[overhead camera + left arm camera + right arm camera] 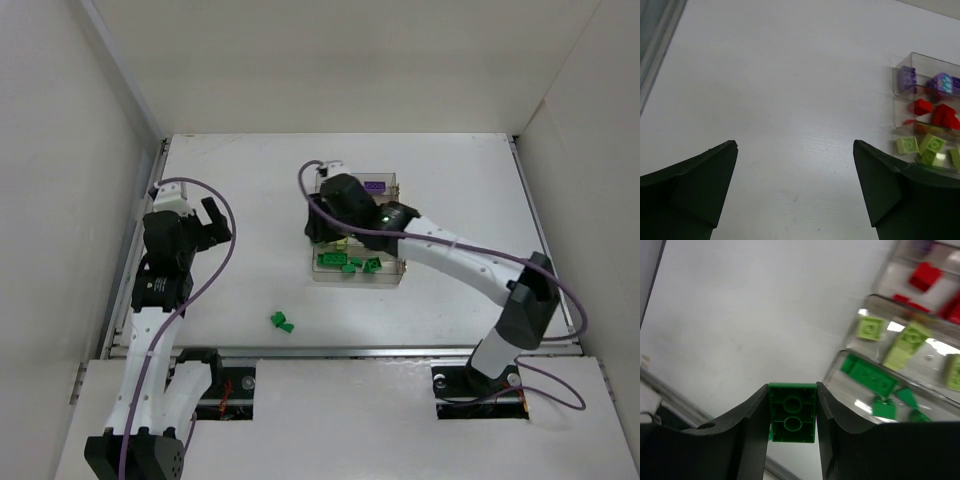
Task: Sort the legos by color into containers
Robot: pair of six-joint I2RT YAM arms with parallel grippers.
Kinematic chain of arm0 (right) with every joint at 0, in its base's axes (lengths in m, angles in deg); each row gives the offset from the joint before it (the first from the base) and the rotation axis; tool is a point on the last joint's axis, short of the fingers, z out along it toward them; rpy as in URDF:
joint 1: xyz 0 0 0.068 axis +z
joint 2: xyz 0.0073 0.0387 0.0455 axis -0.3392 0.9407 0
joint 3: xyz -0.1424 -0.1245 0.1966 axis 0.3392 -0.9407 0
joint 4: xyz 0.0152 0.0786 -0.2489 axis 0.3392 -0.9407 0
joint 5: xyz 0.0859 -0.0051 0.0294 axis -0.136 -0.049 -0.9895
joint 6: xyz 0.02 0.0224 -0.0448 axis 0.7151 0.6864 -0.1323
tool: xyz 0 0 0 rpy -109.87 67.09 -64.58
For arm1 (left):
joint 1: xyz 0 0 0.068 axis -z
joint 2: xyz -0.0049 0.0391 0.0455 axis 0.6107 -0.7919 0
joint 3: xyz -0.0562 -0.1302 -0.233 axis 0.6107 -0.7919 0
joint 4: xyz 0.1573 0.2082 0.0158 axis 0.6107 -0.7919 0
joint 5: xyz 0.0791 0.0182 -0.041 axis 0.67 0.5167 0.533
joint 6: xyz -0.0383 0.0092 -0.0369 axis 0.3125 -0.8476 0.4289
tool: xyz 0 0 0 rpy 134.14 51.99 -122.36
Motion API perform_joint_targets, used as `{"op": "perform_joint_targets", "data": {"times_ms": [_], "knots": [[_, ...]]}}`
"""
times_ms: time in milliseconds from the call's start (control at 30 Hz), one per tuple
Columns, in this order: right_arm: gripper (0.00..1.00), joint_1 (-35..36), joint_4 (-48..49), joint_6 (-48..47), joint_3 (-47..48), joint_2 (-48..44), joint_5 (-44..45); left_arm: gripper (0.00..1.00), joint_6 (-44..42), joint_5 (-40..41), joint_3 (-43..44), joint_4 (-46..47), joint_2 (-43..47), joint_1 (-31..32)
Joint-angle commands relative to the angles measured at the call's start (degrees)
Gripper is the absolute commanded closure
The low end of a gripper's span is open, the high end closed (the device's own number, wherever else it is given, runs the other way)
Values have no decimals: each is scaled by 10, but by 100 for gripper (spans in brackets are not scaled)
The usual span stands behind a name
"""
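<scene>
- Right gripper [791,386] clamps one dark green brick [792,412] between its fingers, just beside the four-compartment tray [836,371].
- Left gripper [795,144] is spread wide and holds nothing.
- Apparently two loose green bricks [281,321] lie on the table [450,200].

Bright, soft light; perhaps slight blur

The left arm [150,330] and right arm [455,255] pair white tubular links with black joint housings, trailed by thin purple cables [185,180]. A small green light [385,218] glows at ten o'clock from the right elbow [525,300]. The fingers [695,185] are matte black wedges.
</scene>
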Motion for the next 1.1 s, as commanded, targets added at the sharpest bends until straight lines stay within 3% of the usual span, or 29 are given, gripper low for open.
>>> {"op": "perform_joint_targets", "data": {"times_ms": [0,133,167,200,300,333,433,467,567,767,833,1067], "knots": [[100,-43,3,35,-85,-37,5,0,-22,-105,-8,51,11,-2],[100,-77,-3,41,-142,-59,36,0,-162,-296,-8,23,11,-2],[100,-77,-3,36,-148,-59,45,0,-248,-363,-8,7,6,-2],[98,-83,-10,36,-148,-59,59,0,-271,-371,-2,-20,6,-2],[78,-89,-10,36,-165,-59,66,0,-330,-350,26,-60,-31,27],[60,-89,-10,36,-170,-59,66,0,-347,-343,47,-93,-43,27],[32,-89,-3,36,-170,-53,66,0,-435,-337,98,-174,-93,55],[19,-89,-3,36,-164,-53,66,0,-462,-322,114,-199,-123,77],[7,-89,-3,36,-149,-53,66,0,-543,-293,170,-286,-171,121],[6,-89,-19,31,-141,-92,71,0,-598,-276,206,-372,-258,277],[6,-89,-19,36,-157,-116,77,0,-622,-276,191,-372,-263,335],[6,-89,-42,53,-174,-168,93,0,-704,-218,90,-372,-256,434]]}}
